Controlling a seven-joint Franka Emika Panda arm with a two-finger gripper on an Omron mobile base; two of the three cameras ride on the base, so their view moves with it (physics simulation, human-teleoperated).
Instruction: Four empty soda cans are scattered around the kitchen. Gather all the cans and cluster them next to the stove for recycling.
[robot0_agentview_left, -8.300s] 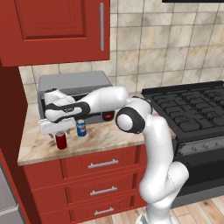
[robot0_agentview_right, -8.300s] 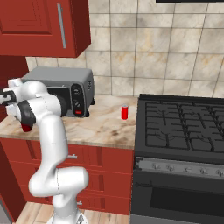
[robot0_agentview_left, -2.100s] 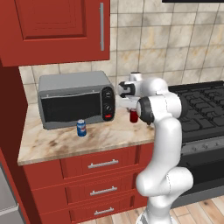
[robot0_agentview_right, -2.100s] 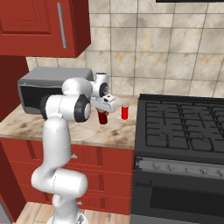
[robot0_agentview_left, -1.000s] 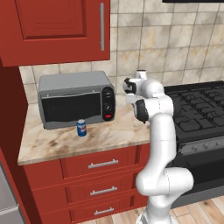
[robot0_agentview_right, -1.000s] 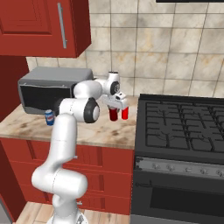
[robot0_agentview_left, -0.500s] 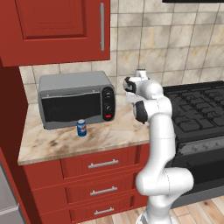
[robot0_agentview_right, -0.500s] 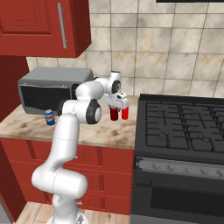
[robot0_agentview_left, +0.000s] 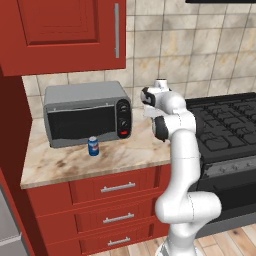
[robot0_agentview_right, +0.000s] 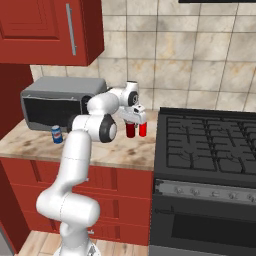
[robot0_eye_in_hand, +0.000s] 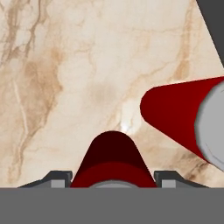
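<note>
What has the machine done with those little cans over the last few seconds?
The end effector carried a red can from in front of the toaster oven across the counter toward the stove, lowering it beside another red can. It still grips it. The blue can and toaster oven stayed put.

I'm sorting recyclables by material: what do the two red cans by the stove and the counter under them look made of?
Held can and second can: likely painted metal, glossy red sides, dull silver top on the second. Counter: looks like polished marble, beige with brown veins, though it could be laminate.
</note>
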